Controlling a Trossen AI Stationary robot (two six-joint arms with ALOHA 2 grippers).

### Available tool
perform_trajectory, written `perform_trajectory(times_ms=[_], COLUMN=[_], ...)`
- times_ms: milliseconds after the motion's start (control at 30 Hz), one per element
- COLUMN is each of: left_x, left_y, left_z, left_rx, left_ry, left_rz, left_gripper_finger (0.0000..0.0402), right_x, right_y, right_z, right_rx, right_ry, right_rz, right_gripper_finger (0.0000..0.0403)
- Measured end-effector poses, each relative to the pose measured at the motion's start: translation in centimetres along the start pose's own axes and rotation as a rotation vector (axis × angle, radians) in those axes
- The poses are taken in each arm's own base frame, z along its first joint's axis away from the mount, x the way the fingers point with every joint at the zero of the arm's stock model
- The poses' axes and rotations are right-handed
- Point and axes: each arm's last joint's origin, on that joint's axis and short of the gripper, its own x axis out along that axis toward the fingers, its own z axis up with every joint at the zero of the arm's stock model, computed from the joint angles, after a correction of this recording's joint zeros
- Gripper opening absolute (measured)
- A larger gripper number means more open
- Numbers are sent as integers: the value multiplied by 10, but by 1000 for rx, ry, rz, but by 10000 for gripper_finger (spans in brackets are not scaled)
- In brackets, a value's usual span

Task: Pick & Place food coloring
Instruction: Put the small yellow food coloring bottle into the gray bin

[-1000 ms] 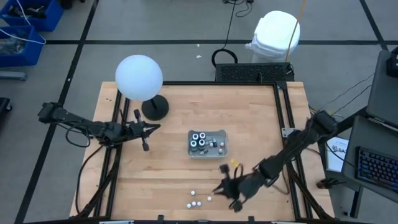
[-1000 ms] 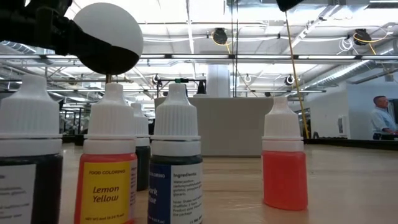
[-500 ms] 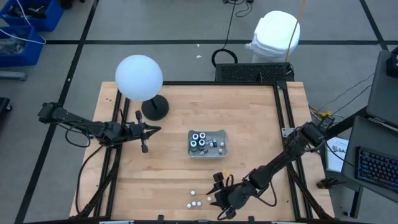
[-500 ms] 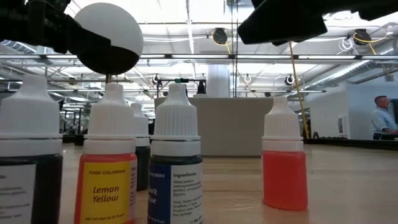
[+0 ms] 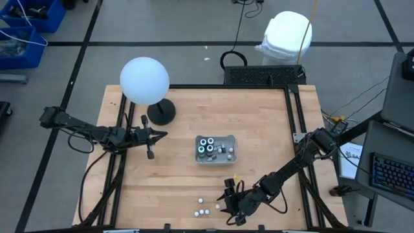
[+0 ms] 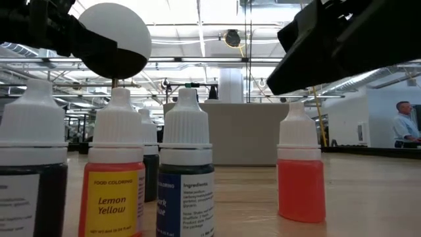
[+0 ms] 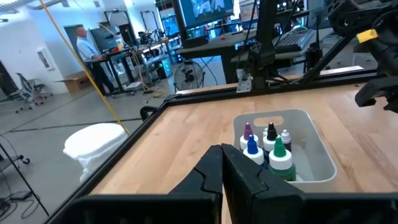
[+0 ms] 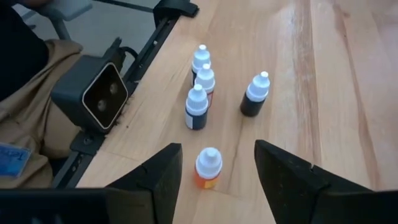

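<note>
Right claw [image 8: 214,165] agape, left claw [image 7: 222,168] closed.

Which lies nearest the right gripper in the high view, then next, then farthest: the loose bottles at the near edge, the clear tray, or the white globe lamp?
From the right gripper:
1. Loose bottles, just beside it at the table's near edge.
2. Clear tray, mid-table, holding more bottles.
3. White globe lamp, far corner on the left arm's side.

Wood table [image 5: 265,123]: tray [image 5: 216,159], ~5 bottles [image 5: 204,211], lamp [image 5: 161,112].
</note>
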Motion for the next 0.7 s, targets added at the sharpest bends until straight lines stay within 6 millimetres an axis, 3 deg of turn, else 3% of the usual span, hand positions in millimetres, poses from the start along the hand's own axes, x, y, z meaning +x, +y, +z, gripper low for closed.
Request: perform_trajectory(times_ms=[267,467,700], left_x=[0,0,0], left_y=[0,0,0], left_z=[0,-1,-2], left_rx=[-8,-24,-35], left_ry=[1,9,23], left_rz=[-1,-2,-4], left_gripper_finger=[10,10,10], right_x=[1,19,17], right_y=[0,9,12], right_z=[0,-8,-3], right_rx=[18,24,31], right_ry=[-5,-14,5], right_rz=[-19,15,-9], right_gripper_finger=[194,194,194])
